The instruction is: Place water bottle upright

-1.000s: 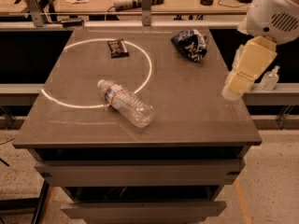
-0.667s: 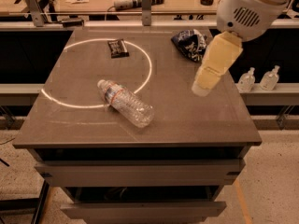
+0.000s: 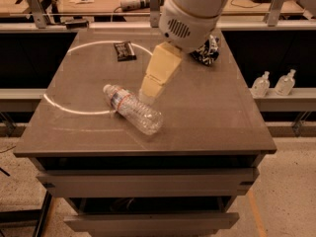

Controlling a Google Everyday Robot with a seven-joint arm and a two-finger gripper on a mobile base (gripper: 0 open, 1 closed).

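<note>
The water bottle lies on its side on the brown table. It is clear ribbed plastic; its white cap points to the back left and its base to the front right. A label band with a red edge sits near the shoulder. My gripper hangs from the white arm, just above and behind the bottle's middle, its cream-coloured body angled down to the left. It holds nothing that I can see.
A dark blue-and-white snack bag lies at the back right, partly behind the arm. A small dark packet lies at the back inside a white ring on the table. Two small pump-top bottles stand on a ledge to the right.
My arm has swung from the table's right edge leftward and down, so the gripper is now close over the bottle. The bottle has not moved.
</note>
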